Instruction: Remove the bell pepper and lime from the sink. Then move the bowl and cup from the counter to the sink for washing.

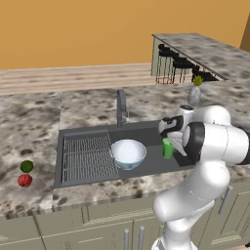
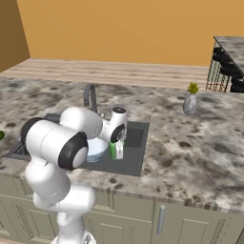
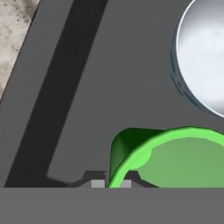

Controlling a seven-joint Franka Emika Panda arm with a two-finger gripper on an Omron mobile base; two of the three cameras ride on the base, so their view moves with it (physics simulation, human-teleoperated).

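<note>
Two small fruits lie side by side on the grey-and-brown speckled stone counter (image 1: 34,132), left of the basin: the dark green lime (image 1: 27,166) and, just in front of it, the glossy red bell pepper (image 1: 24,180). They sit close together, well apart from everything else.

The dark grey rectangular sink (image 1: 146,129) holds the wide round bowl (image 1: 128,153), white inside and pale blue outside, which rests on the basin floor just right of the ribbed wire rack (image 1: 89,157). A dark faucet (image 1: 121,107) stands behind the basin.

The tool (image 3: 111,183) is clamped narrowly on the rim of the small bright green cup (image 1: 167,148); in the hand view the green wall runs between the two dark tips. The cup stands upright inside the sink's right part, near the bowl but apart from it. In the right base view the cup (image 2: 116,149) shows below the white wrist, over the dark basin floor; whether its base touches the floor cannot be told. In the hand view the bowl (image 3: 203,61) fills the upper right corner, with bare grey sink floor (image 3: 109,78) between it and the cup (image 3: 175,157).

A grey vase with a yellow-green plant (image 1: 195,92) stands on the counter behind and right of the sink. Beyond it a raised stone bar (image 1: 205,49) has dark stools (image 1: 173,61) under it.
</note>
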